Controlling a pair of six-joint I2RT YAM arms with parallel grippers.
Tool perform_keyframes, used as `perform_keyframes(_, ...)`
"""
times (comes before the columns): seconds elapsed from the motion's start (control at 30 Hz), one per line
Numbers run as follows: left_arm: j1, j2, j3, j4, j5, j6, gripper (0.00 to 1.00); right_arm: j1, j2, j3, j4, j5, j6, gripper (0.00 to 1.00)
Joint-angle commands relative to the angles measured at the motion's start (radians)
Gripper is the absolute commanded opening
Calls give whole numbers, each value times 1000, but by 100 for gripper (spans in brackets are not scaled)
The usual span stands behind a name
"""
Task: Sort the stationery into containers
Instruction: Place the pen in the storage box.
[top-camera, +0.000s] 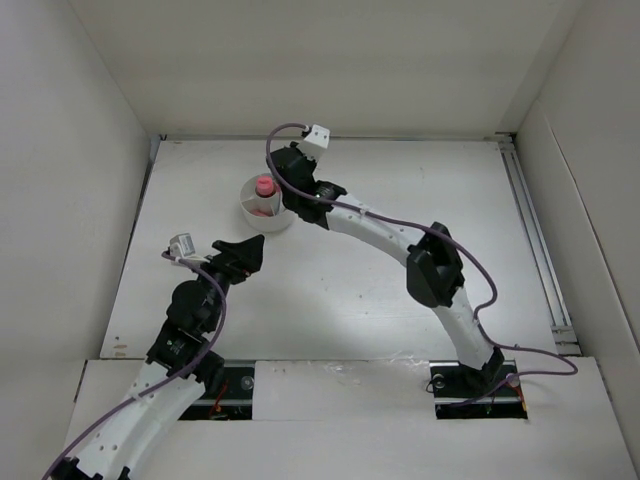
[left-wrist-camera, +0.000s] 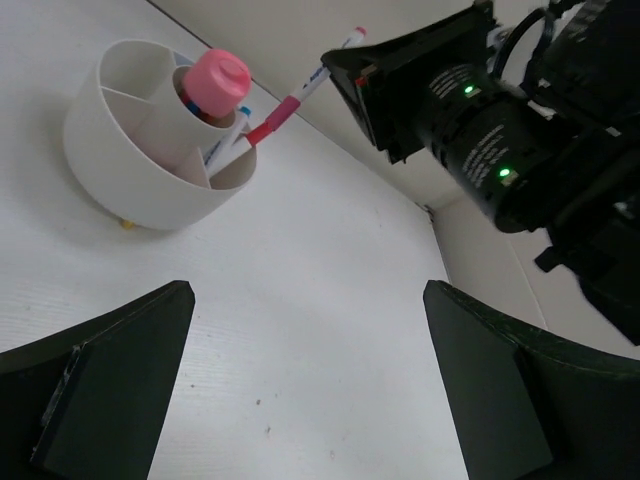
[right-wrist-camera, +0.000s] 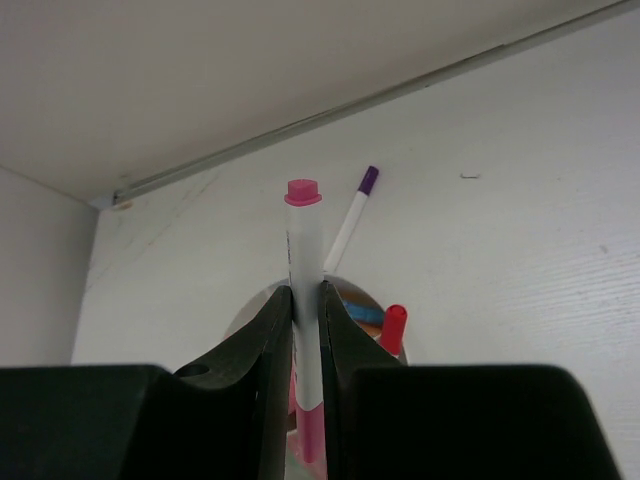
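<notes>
White board closes the scene on 3 sides: the desk (top-camera: 400, 300) is boxed in by pale walls (top-camera: 60, 200) at left, far end and right, with a metal rail (top-camera: 530, 220) along its right edge. The middle and right of the surface lie open and bare.

The right arm (top-camera: 380, 235) arcs from the near right corner across that open ground to the far left, crossing above the desk's centre. The left arm (top-camera: 185, 320) stays low on the near left.

The round white cup (left-wrist-camera: 110, 160) stands far left, close to the far wall, with the right hand (right-wrist-camera: 305, 305) directly over its right rim. That hand is pinched nearly closed on a white pen (right-wrist-camera: 304, 250) with a pink end, held lengthwise between the fingers.

The left hand (left-wrist-camera: 308, 295) hangs just on the near side of the cup, spread to its widest with nothing in it, only bare desk between it and the cup.

A pink-capped cylinder (left-wrist-camera: 218, 78) stands in the cup's centre well. A blue-capped pen (left-wrist-camera: 240, 118) sits in the compartment beside it, a red cap (right-wrist-camera: 394, 325) pokes up nearby, and 1 purple-tipped pen (right-wrist-camera: 352, 215) slants out beyond the rim.
</notes>
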Motion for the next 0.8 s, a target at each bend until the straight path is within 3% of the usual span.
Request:
perform_keyframes(0.0, 4, -18, 57, -33, -87, -46, 100, -14, 66, 76, 40, 83, -77, 0)
perform_keyframes(0.77, 4, 20, 66, -11, -85, -21, 100, 66, 137, -44, 134, 166, -88, 0)
